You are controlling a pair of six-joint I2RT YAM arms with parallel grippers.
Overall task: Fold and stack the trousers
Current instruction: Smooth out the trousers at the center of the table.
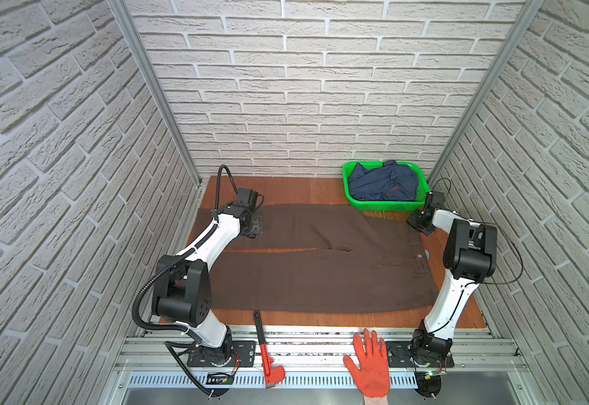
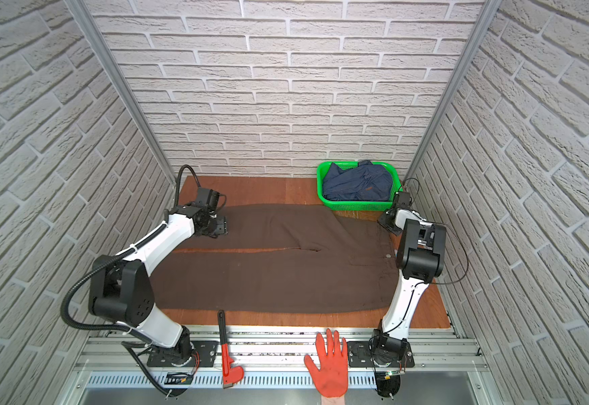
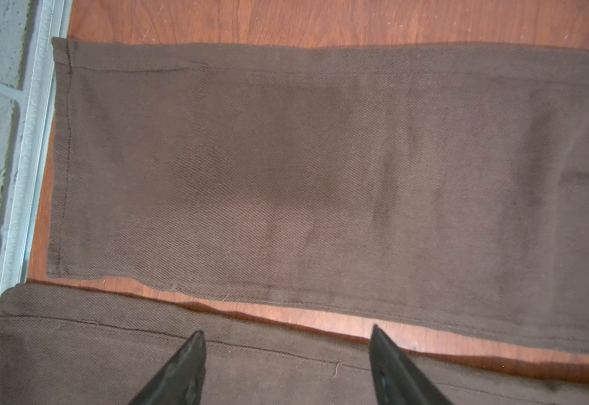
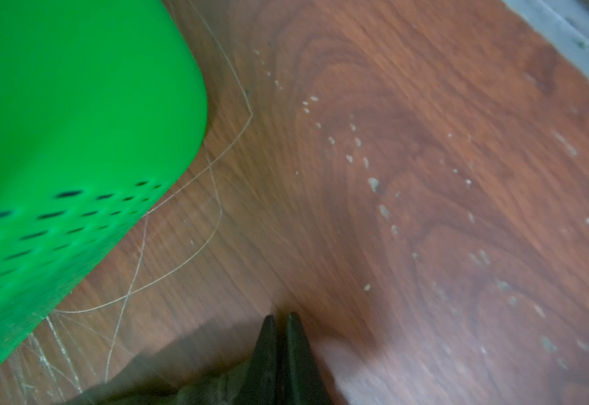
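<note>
Crosswise, trousers (image 1: 321,266) lay flat on counter (image 1: 286,189), waist end toward green basket (image 1: 384,205). Right jaws shut at waist corner just beside basket; cloth pinched or not, couldn't tell. Left jaws gaped empty over hem end, far from basket.

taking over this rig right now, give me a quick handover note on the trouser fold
Left hand: open, above the legs near the cuffs, holding nothing.
Right hand: shut at the waistband's far corner, beside the green basket; whether it pinches cloth is unclear.
Trousers: spread flat on the table, legs toward the left arm, waist toward the right arm.
Done: laid out flat.
Left: every fold, then stacking.
Note: an orange glove on a person's hand and a red wrench are at the front edge.
</note>
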